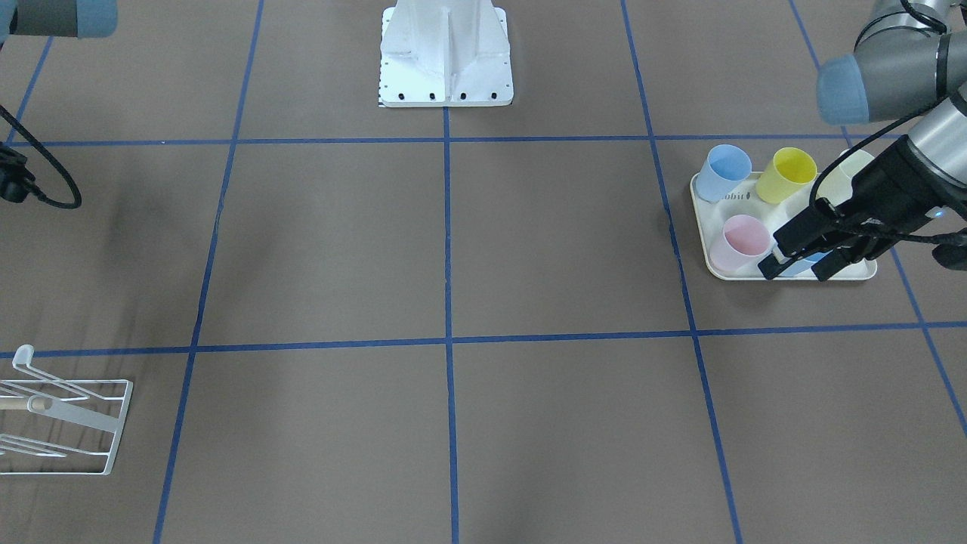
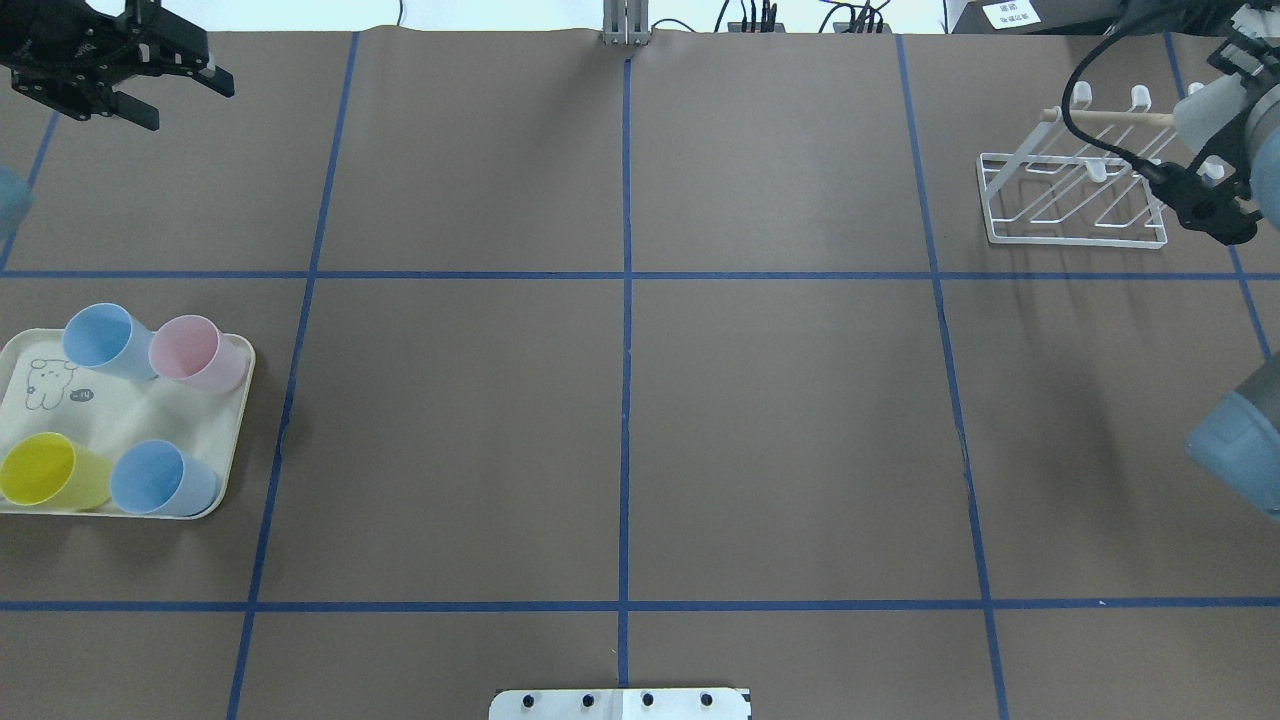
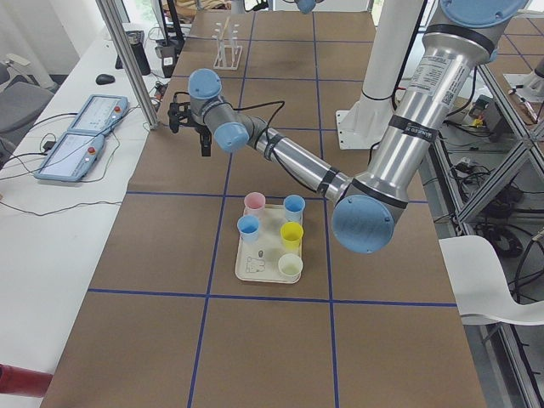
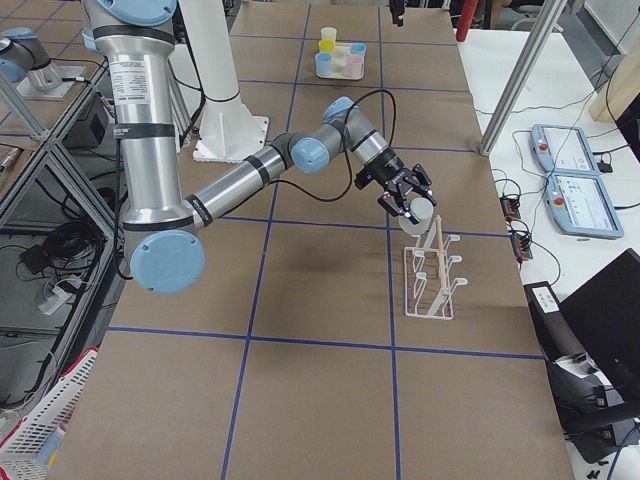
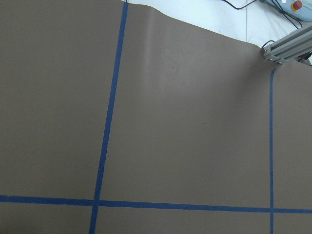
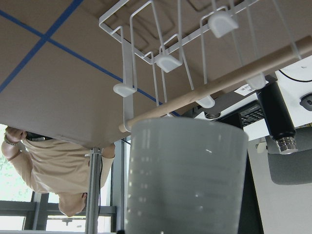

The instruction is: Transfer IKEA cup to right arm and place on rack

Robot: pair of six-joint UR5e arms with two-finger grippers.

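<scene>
IKEA cup [image 6: 185, 175] | in right pincer [image 4: 409, 201] | rack [image 2: 1075, 200] rod [image 6: 219, 83] close ahead | tray [image 2: 110, 415] well apart

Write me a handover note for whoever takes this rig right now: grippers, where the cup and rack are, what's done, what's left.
Left gripper: open, empty, raised away from the tray.
Right gripper: shut on the pale cup, held in the air at the rack, near its wooden rod.
Done: the cup is in the right gripper.
Left: no cup on the rack yet; seat it on a prong, then release.
</scene>
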